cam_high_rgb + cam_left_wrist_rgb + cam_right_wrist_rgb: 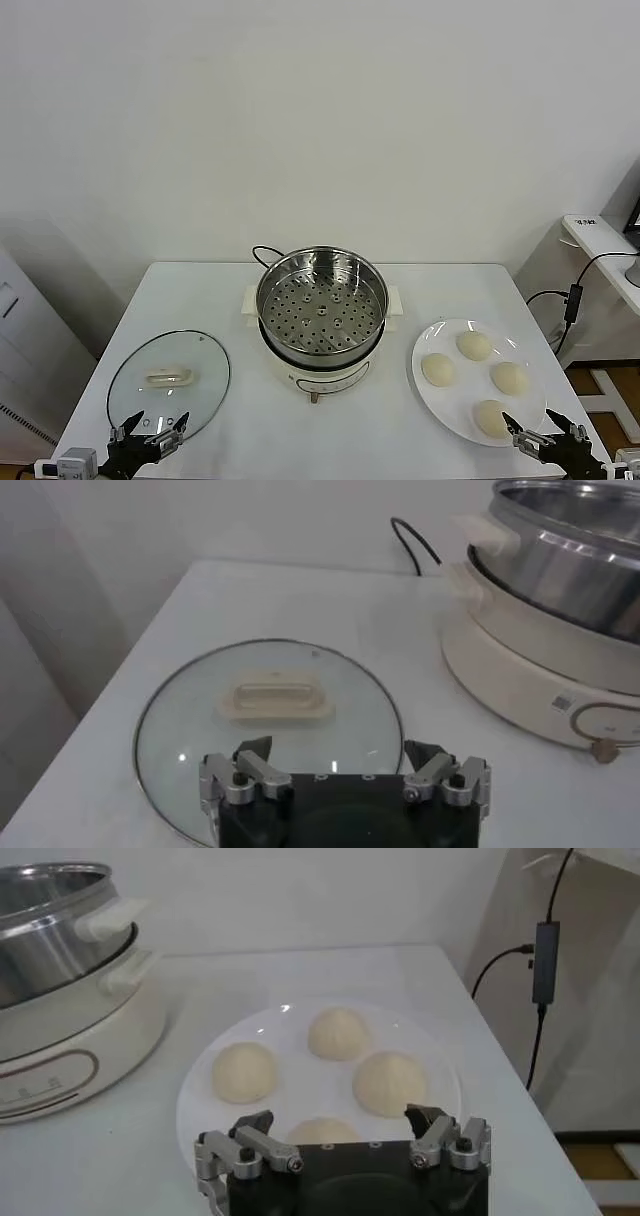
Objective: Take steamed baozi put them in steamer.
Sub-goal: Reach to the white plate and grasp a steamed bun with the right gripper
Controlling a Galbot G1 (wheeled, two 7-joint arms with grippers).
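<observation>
Item: four steamed baozi (pixel 474 345) on my white plate (pixel 428 340), right of the steamer (pixel 321 301), whose basket sits empty at table centre. Likely light, soft, easily dented; best taken gently across the round sides.

My right gripper (pixel 342 1140): spread wide, holding nothing, near edge of plate. My left gripper (pixel 345 774): likewise spread and empty, over the glass lid (pixel 268 725).

Only the head view shows the steamer's perforated floor.

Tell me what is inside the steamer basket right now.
Nothing: the steamer shows only its bare perforated bottom. All four steamed baozi sit on the white plate. Below the perforated bottom is hidden.
</observation>
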